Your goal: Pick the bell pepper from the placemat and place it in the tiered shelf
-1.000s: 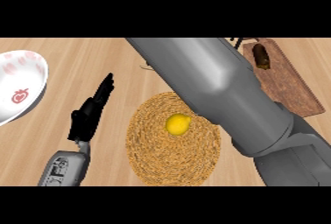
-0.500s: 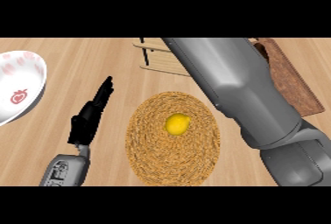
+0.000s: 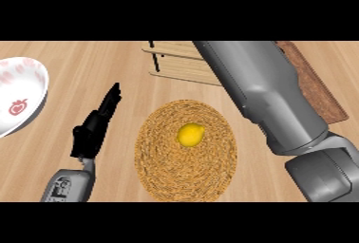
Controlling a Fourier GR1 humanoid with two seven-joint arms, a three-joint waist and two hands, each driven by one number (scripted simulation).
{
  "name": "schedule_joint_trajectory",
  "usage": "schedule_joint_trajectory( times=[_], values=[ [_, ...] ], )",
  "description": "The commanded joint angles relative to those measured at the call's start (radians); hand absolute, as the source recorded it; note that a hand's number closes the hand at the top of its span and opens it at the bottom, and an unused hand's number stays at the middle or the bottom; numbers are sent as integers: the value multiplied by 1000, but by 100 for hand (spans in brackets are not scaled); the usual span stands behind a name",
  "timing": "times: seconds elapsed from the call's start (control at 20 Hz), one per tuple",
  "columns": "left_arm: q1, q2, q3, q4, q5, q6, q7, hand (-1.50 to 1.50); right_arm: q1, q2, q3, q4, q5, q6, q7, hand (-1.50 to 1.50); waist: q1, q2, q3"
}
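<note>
A yellow bell pepper [image 3: 191,134] lies near the middle of a round woven placemat [image 3: 184,163]. The wooden tiered shelf [image 3: 176,61] stands at the back, partly hidden by my right forearm [image 3: 270,95], which stretches from the lower right up past the top of the view. My right hand is out of sight. My left hand [image 3: 95,127] rests open to the left of the placemat, fingers straight and pointing away, apart from the pepper.
A white bowl with a red fruit pattern [image 3: 17,102] sits at the left edge. A brown wooden board [image 3: 319,90] lies at the right, behind the right forearm. The counter top is light wood.
The right forearm has swung to the right, uncovering more of the tiered shelf and the placemat's right side. The left hand and the pepper have not moved.
</note>
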Motion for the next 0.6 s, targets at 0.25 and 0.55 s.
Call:
schedule_joint_trajectory(
  times=[0.25, 0.55],
  values=[
    [-9, 37, 48, 18, 31, -28, -6, 0, 58, -17, -42, 0, 139, 19, 275, -150, -20, -6, 1],
    [-20, -5, 17, 23, 7, 3, 16, 0, 59, 34, -108, -114, 152, -48, 276, -150, -21, -6, 1]
  ],
)
